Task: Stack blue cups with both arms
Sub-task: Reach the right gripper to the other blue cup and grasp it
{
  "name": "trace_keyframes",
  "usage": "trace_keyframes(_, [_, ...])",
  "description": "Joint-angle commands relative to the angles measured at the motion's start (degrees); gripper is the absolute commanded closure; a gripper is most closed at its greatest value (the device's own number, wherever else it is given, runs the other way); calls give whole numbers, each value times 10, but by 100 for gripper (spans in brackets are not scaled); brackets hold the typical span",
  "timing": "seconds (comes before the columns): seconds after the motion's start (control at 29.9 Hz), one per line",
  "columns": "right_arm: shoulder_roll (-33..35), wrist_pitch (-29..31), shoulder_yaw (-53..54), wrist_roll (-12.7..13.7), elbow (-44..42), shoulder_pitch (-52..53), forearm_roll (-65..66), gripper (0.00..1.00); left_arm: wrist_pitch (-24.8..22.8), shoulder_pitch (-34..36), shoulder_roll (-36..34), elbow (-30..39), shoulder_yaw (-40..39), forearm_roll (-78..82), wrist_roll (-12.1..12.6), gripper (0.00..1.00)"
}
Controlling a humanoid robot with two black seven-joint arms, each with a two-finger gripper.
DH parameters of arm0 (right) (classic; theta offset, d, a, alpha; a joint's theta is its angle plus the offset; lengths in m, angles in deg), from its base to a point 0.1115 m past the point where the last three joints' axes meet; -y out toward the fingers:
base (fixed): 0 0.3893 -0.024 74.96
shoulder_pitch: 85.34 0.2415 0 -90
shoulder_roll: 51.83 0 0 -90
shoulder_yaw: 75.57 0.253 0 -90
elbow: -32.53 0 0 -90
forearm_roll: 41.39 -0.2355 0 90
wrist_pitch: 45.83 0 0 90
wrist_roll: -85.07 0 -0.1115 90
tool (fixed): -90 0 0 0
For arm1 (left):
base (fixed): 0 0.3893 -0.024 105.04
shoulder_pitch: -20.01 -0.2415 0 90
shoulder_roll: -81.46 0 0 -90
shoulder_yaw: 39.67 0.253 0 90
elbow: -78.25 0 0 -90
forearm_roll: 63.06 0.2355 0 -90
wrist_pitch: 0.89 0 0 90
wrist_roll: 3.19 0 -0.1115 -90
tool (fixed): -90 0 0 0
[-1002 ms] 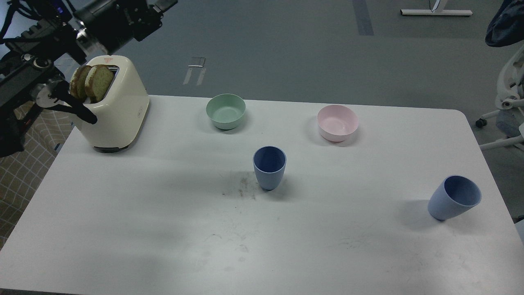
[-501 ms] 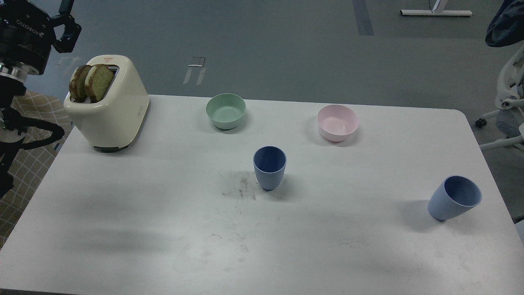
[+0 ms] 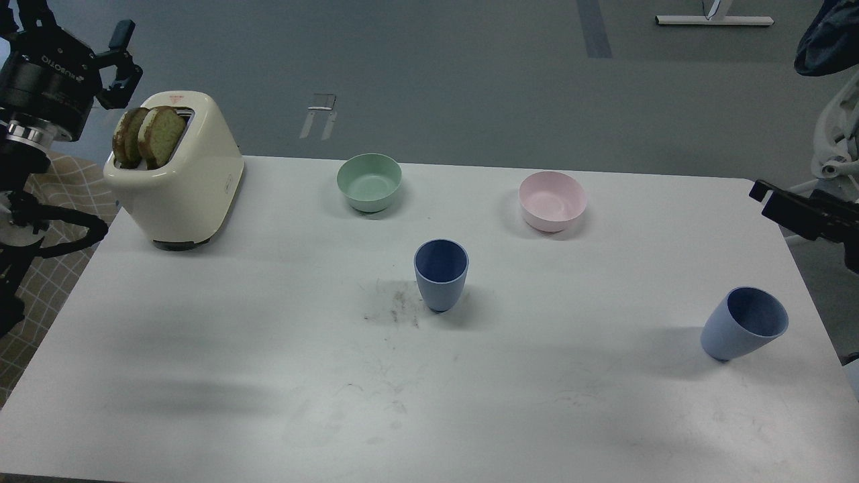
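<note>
One blue cup [image 3: 441, 275] stands upright at the middle of the white table [image 3: 201, 349]. The second blue cup [image 3: 745, 323] stands near the table's right edge and looks tilted to the right in this view. My left gripper [image 3: 74, 30] is raised at the top left, behind and left of the toaster, with its fingers [image 3: 124, 54] spread apart and empty, far from both cups. My right gripper [image 3: 762, 194] enters from the right edge, above and behind the right cup. It is dark, and its fingers cannot be told apart.
A cream toaster [image 3: 181, 181] with two bread slices stands at the back left. A mint-green bowl [image 3: 370, 181] and a pink bowl [image 3: 552, 200] stand at the back. A chair [image 3: 835, 154] stands off the table's right side.
My left arm swung from over the toaster to the far left, gripper pointing up. My right arm has come into view at the right edge. The cups have not moved.
</note>
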Motion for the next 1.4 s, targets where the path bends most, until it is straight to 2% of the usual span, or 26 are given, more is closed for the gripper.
trace_keyframes(0.0, [-13, -3, -2, 0, -16, -21, 30, 2, -1, 0, 7, 2, 1, 0, 0, 3])
trace_keyframes(0.13, [-37, -15, -1, 0, -49, -24, 34, 5, 2, 3, 19, 6, -1, 2, 2, 3])
trace_keyframes(0.27, [-43, -15, -3, 1, -53, -27, 35, 15, 2, 5, 31, 6, 3, 6, 3, 3])
trace_keyframes(0.37, [-40, -14, -10, 1, -42, -41, 39, 19, 1, 4, 33, 6, 3, 8, 3, 3])
trace_keyframes(0.47, [-34, -13, -22, 0, -29, -50, 40, 19, 0, 4, 32, 6, 4, 8, 3, 3])
trace_keyframes(0.63, [25, -13, -29, 0, -24, -76, 41, 19, -1, 6, 28, 5, 6, 8, 2, 2])
trace_keyframes(1.04, [29, -13, -37, 0, -30, -105, 41, 22, -1, 8, 26, 6, 6, 8, 2, 3])
trace_keyframes(1.14, [27, -13, -40, 0, -30, -108, 43, 28, -1, 8, 26, 5, 6, 9, 3, 3])
trace_keyframes(1.2, [26, -13, -53, 0, -30, -107, 57, 39, -1, 8, 25, 5, 7, 9, 2, 3])
trace_keyframes(1.37, [26, -14, -54, 1, -31, -107, 70, 48, -1, 8, 23, 5, 6, 9, 2, 3])
